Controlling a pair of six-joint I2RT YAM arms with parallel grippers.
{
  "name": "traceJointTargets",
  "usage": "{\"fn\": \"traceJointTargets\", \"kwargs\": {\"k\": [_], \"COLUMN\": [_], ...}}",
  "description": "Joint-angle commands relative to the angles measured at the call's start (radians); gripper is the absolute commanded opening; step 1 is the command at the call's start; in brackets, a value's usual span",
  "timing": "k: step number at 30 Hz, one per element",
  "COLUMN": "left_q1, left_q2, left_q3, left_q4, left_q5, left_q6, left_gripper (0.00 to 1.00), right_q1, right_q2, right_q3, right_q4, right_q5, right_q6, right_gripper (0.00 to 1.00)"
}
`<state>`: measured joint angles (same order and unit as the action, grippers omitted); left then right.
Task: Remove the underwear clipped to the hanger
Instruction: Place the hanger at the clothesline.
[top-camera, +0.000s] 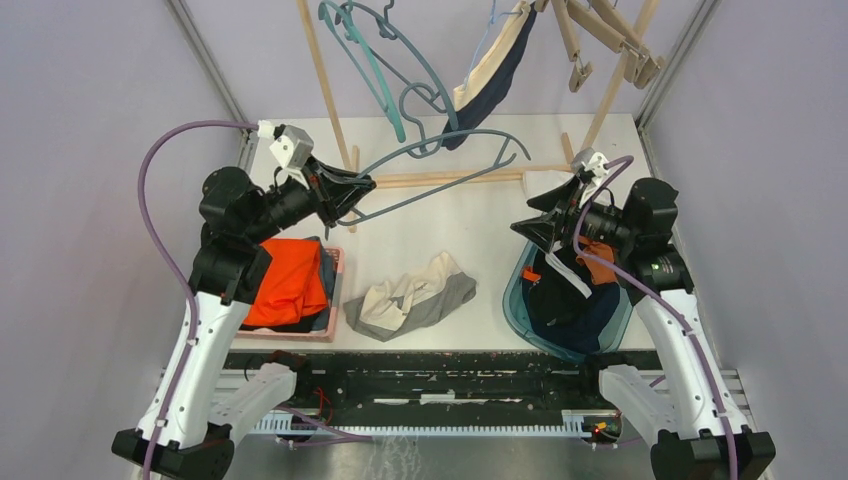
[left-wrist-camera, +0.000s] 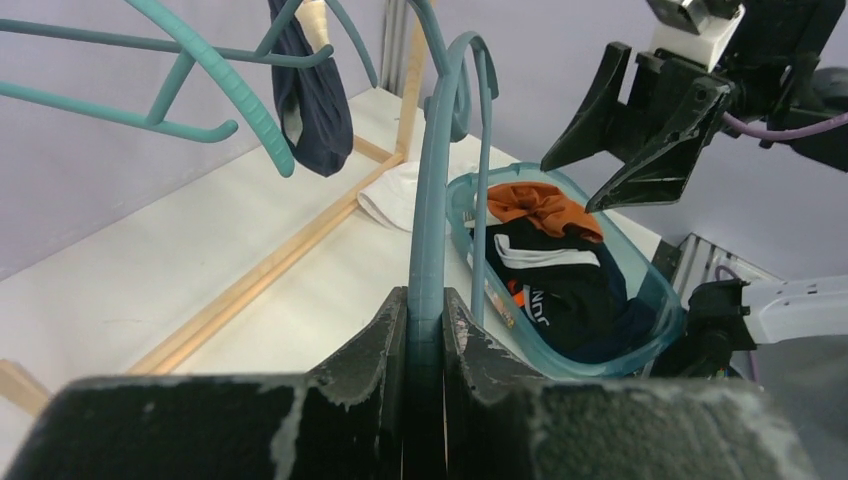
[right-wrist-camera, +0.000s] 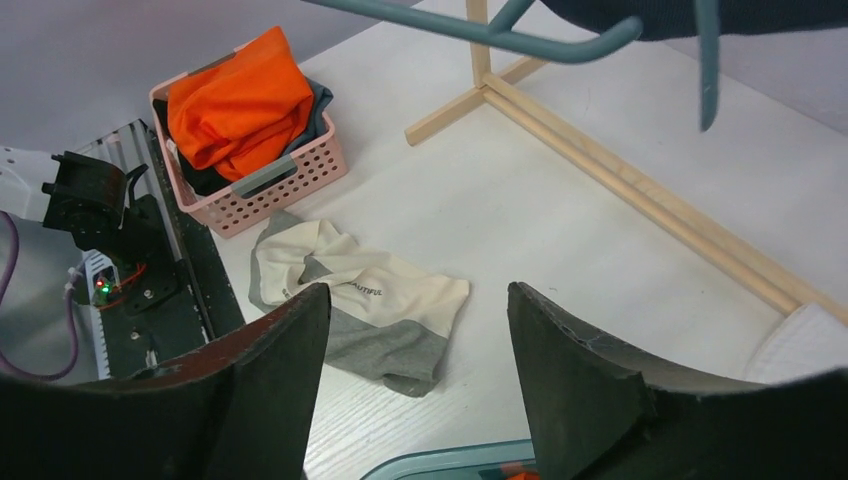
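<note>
The left tool (left-wrist-camera: 425, 312) is clamped on the blue-grey hanger (top-camera: 440, 165). The right tool (top-camera: 548, 228) stands wide and empty above the teal bin (top-camera: 512, 300). The navy-and-cream underwear (top-camera: 495, 65) hangs clipped at the rear.

Step in hand: holding the emptied hanger after its underwear was taken off. The next move likely calls for the left tool to carry the empty hanger away.

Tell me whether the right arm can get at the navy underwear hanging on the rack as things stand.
Probably yes. The right arm's fingers are open and empty, and the navy underwear hangs ahead of them. The grey-blue hanger clamped in the left arm's fingers crosses near it and may snag.
</note>
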<state>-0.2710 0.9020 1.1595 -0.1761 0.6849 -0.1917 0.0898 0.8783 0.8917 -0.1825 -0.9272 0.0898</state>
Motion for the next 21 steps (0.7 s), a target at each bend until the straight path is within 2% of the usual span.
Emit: {"fn": "traceJointTargets", "kwargs": {"k": [1,4,8,16,18,21], "left_q1": [-0.005,-0.006,-0.006,-0.004,-0.001,0.013], "left_q2": [-0.047,-0.061,-0.070,-0.085,-0.090,-0.086], "left_q3": [0.093,0.161,0.290,0.557,0.617,0.702], "left_q4": [-0.146,-0.265,-0.416,-0.657,-0.691,-0.715], "left_q5": [-0.038,-0.065,-0.093,-0.183,-0.230,-0.377], "left_q6": [0.176,0.234,0.288,0.349,0.347,0.350], "left_gripper": [0.03,0.03,0.03,0.03,0.03,0.03], "right_q1": [0.002,0.001,0.002,0.002,0.002,0.001], "right_q2": [-0.028,-0.029,-0.025,-0.014,-0.009,-0.002], "right_q3": [0.064,0.066,0.072,0.081,0.081,0.084], "right_q4": [-0.067,-0.074,-0.085,-0.106,-0.108,-0.116], "right_q5": [-0.021,-0.019,-0.017,0.003,0.004,0.009], "right_q6": [-0.085,-0.085,-0.087,-0.095,-0.097,-0.104], "right_gripper": [0.78,0.87,0.92,0.96,0.96,0.97]}}
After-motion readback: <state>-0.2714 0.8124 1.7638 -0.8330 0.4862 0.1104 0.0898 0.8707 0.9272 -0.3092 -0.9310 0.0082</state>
